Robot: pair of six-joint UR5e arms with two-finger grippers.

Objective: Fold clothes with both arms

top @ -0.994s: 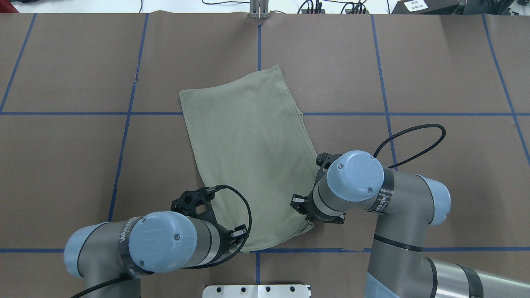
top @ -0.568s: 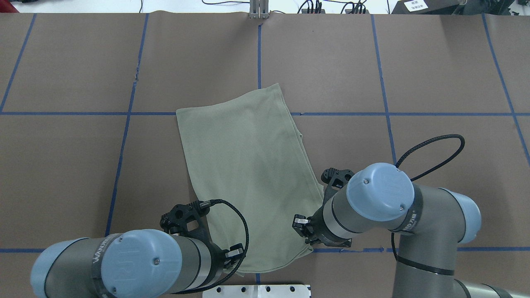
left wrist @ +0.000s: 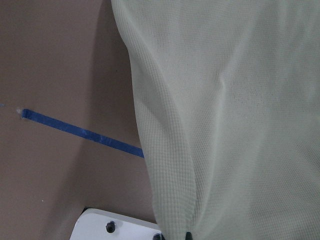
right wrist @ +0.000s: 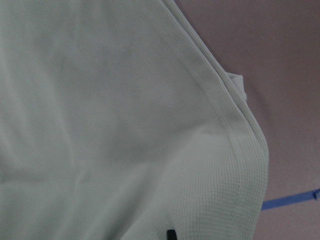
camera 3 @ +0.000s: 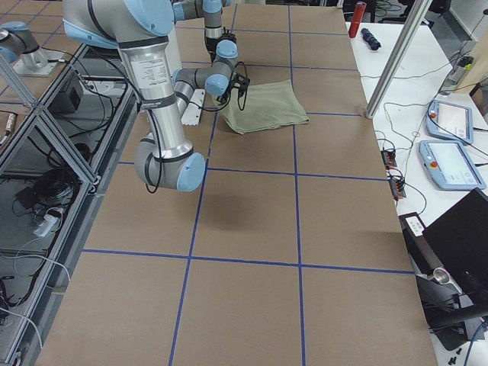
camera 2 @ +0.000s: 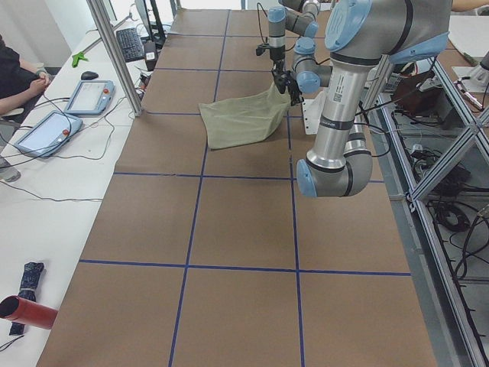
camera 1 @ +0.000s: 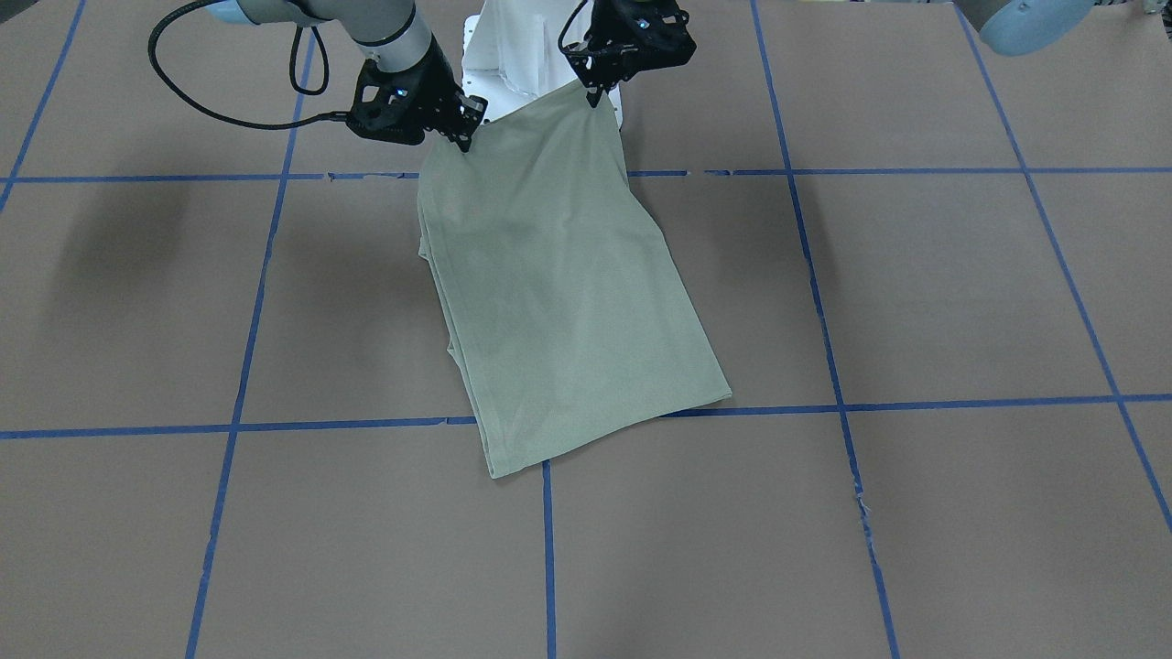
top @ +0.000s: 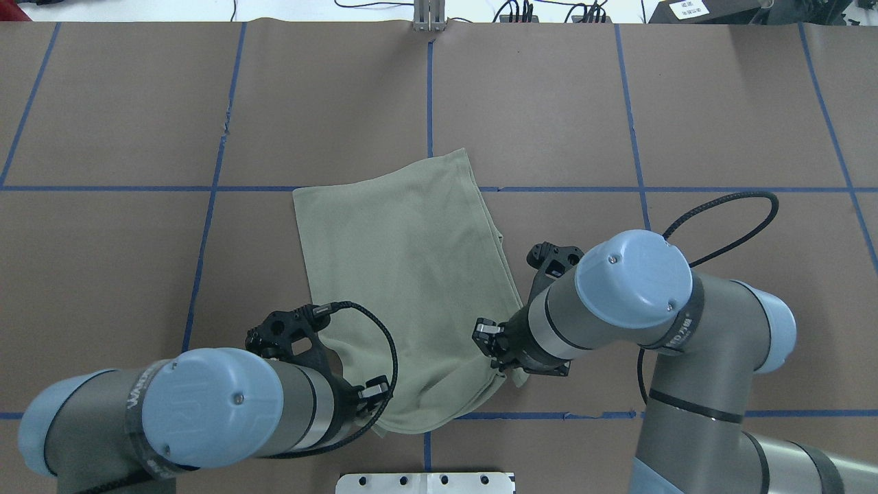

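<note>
Sage-green knit, the shirt [top: 405, 274] lies as a long folded panel on the table [top: 137, 288]. Its far hem has slid from 12 toward 6 o'clock. The left gripper [camera 1: 593, 93] and right gripper [camera 1: 462, 137], each pinching a near corner, now lift that end back toward 12, likely starting the fold-over.

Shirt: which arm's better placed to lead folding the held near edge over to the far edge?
Right, marginally. Both pinch raised near corners of the shirt, but the right gripper sits further out, nearer the far edge; the left gripper is back by the base plate.
</note>
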